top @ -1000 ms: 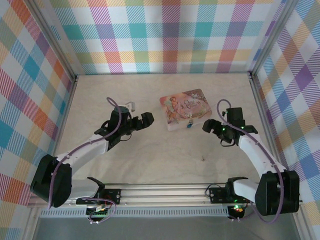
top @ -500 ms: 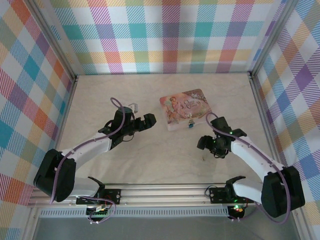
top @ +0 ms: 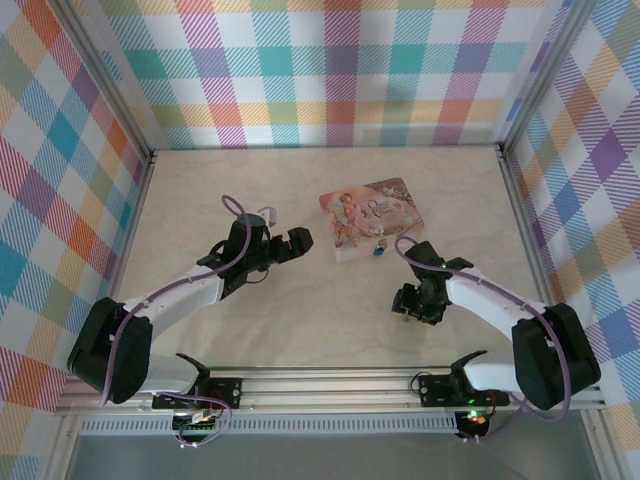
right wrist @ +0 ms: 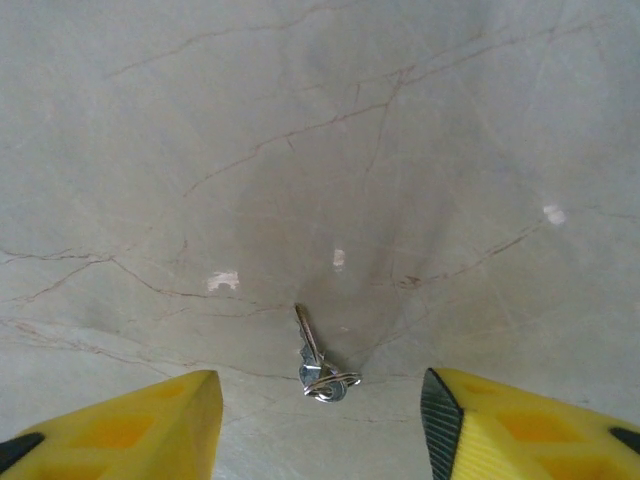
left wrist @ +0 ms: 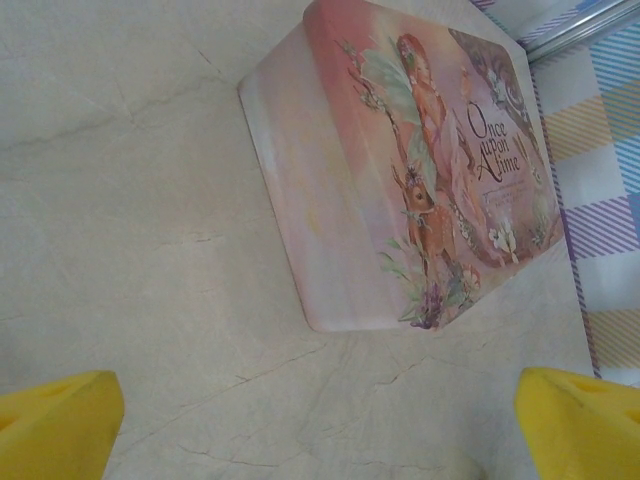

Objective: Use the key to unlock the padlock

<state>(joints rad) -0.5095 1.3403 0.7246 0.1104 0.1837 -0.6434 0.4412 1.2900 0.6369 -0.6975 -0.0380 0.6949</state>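
Observation:
The tiny blue padlock (top: 380, 249) with its silvery shackle lies against the near edge of the pink tin (top: 370, 214). The small metal key (right wrist: 318, 362), on a wire ring, lies flat on the table. My right gripper (right wrist: 315, 398) hovers low over it, open, one yellow finger on each side and neither touching it. Seen from above, the right gripper (top: 409, 303) is in front of the tin, near the table's front. My left gripper (top: 296, 240) stands open to the left of the tin (left wrist: 400, 170), holding nothing.
The table top (top: 250, 190) is pale marble-patterned, closed in by plaid walls on three sides. A metal rail (top: 330, 382) runs along the near edge, close in front of the right gripper. Bare table lies between the two grippers.
My right arm has swung from beside the tin's right end down and left to sit over the key. The left gripper has edged slightly right toward the tin.

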